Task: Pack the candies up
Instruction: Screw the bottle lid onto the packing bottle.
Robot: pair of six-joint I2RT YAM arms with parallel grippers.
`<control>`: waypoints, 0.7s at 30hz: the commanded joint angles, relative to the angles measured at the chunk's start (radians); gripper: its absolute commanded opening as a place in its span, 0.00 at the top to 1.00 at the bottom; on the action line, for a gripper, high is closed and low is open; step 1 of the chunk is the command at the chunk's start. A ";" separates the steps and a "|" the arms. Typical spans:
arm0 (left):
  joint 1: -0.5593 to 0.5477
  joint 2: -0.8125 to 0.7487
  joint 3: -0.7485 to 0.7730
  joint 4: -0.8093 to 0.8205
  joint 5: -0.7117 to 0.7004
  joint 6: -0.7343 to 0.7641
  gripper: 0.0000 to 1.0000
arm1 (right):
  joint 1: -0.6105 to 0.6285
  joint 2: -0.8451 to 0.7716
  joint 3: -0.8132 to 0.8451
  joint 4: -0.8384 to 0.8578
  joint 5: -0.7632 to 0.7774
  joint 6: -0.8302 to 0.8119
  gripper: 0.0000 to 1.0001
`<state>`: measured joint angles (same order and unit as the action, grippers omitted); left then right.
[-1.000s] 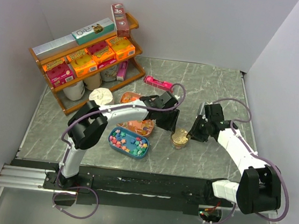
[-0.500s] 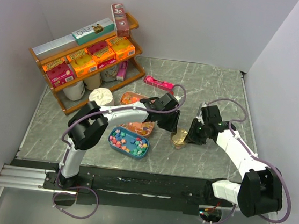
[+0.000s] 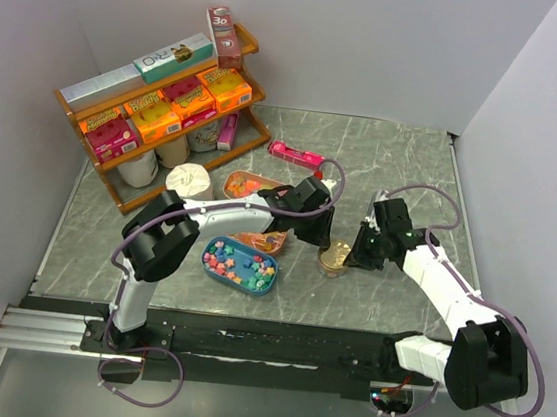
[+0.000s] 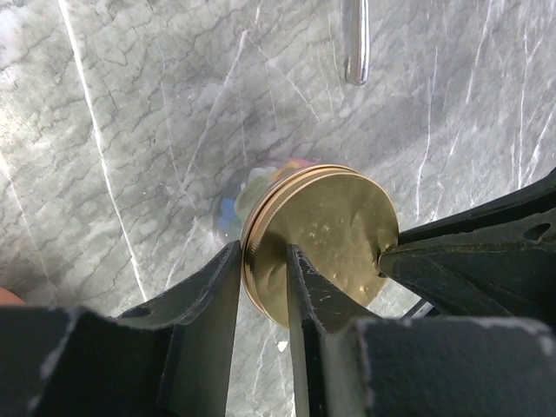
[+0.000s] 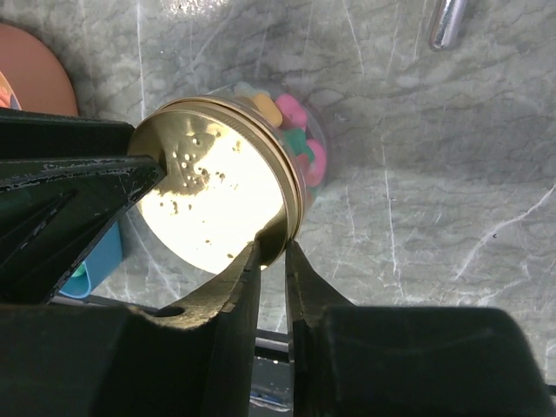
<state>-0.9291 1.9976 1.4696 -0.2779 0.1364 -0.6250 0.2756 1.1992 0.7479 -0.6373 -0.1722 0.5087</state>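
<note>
1. Well off to the left gripper's (image 4: 263,261) left, a blue tray (image 3: 206,261) holds loose candies (image 3: 237,262) in mixed colours, so part of the packing looks undone.
2. The left gripper is closed onto the near-left rim of the gold lid (image 4: 330,226), one finger outside the rim and one over the top face.
3. Straight ahead of those fingertips, under the lid, stands the clear jar (image 5: 318,178). More candies show through its wall, just below and beyond the rim.
4. From above the jar reads as upright. Its long axis runs up and down, mouth toward the wrists, and the lid's flat face points up. Whether the lid is fully seated I cannot tell.
5. The right gripper (image 5: 271,256) is clamped on the opposite rim, its fingers drawn close with the edge between them. The left fingers meet the lid directly across from it.
6. My judgement is that this is the lid step, either capping or uncapping. With both grips on the lid and none on the glass, the next move needs the two arms to move together and keep the lid level, or the jar may tip.
</note>
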 commanded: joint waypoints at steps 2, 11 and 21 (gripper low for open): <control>-0.024 0.035 -0.061 -0.020 -0.072 0.013 0.69 | 0.037 0.075 -0.064 -0.056 0.066 0.007 0.86; -0.033 0.055 -0.118 0.039 -0.072 0.024 0.69 | 0.057 0.123 -0.061 -0.061 0.100 0.047 0.89; -0.036 -0.065 -0.109 0.055 -0.133 0.038 0.57 | 0.062 0.031 0.047 -0.122 0.143 0.033 0.90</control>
<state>-0.9497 1.9789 1.3956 -0.1280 0.0692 -0.6228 0.3164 1.2121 0.7845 -0.6819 -0.0940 0.5636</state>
